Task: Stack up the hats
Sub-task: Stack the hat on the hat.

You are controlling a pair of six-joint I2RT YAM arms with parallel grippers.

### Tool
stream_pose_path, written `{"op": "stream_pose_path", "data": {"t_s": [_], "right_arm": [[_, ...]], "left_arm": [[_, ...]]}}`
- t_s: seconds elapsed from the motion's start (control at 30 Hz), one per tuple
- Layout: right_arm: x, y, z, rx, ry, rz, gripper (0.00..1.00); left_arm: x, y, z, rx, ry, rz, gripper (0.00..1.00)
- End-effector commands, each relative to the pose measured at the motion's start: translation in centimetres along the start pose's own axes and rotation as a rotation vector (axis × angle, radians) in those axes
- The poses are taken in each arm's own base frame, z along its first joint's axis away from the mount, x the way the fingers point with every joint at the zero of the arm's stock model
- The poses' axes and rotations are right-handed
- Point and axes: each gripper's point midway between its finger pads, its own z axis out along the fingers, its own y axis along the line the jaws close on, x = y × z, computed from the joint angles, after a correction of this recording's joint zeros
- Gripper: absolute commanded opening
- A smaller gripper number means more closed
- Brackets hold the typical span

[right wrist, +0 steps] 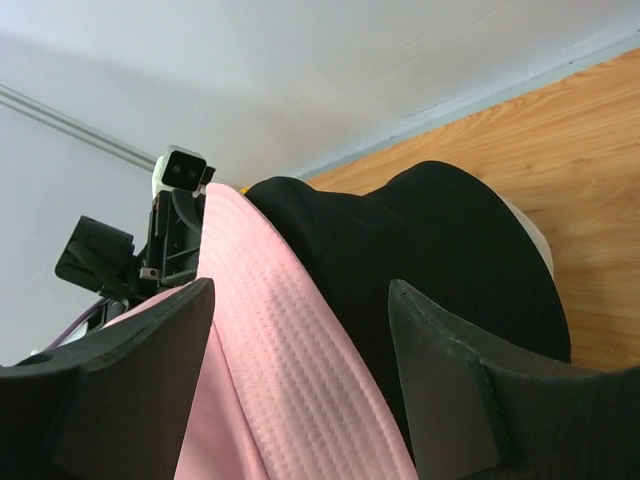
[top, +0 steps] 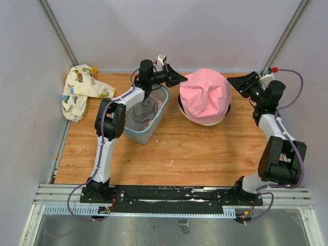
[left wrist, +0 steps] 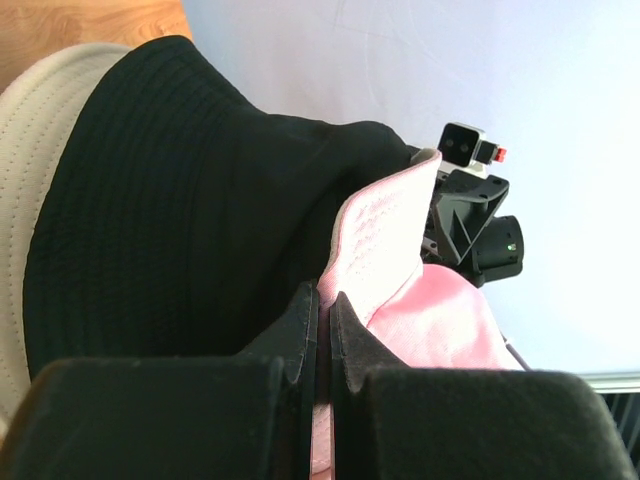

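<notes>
At the bottom edge of the top view we see the two arm bases on their rail, and above them the bare wooden table (top: 195, 154). Further up, left of the centre, stands the mesh basket (top: 154, 128), and a crumpled grey hat (top: 143, 110) lies inside it. Just to the right of the basket, in the upper centre of the frame, we see the pile of hats: the pink hat (top: 205, 95) is on top, its crown creased, over a black hat (left wrist: 180, 230), and under that a cream hat (left wrist: 40, 170) shows its brim. The left gripper (top: 179, 78) is at the left edge of the pile. In the left wrist view its fingers are pressed together with the pink brim pinched between them. The right gripper (top: 231, 82) is at the right edge of the pile. In the right wrist view its jaws stand wide apart with the pink brim between them, and we cannot tell if either finger touches the fabric. In the far upper left corner of the table lies a cream cloth (top: 82, 89) with cartoon prints, well apart from the hats.
</notes>
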Motion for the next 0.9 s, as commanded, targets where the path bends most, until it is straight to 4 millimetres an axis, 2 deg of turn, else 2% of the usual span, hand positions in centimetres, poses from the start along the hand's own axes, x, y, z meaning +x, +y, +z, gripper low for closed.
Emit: {"op": "stream_pose_path", "data": {"t_s": [0.0, 0.2, 0.37, 0.57, 0.77, 0.87], "right_arm": [[-1.1, 1.4, 0.6, -0.098, -0.002, -0.029, 0.72], [-0.3, 1.3, 1.7, -0.160, 0.034, -0.002, 0.69], [-0.1, 1.9, 2.1, -0.193, 0.044, -0.002, 0.60], [0.4, 2.6, 2.2, -0.229, 0.067, 0.011, 0.38], [0.7, 2.8, 2.5, -0.246, 0.077, 0.025, 0.06], [0.2, 3.3, 2.6, -0.249, 0.069, 0.028, 0.01]], "left_arm": [[0.0, 0.3, 0.6, -0.001, 0.017, 0.010, 0.01], [-0.1, 0.6, 1.0, -0.006, 0.021, 0.008, 0.01], [-0.4, 0.6, 1.2, -0.009, 0.021, 0.010, 0.01], [-0.4, 0.8, 1.6, -0.011, 0.019, 0.005, 0.01], [-0.5, 0.8, 1.9, -0.010, 0.021, 0.003, 0.01], [-0.5, 0.6, 1.9, -0.005, 0.023, 0.007, 0.01]]}}
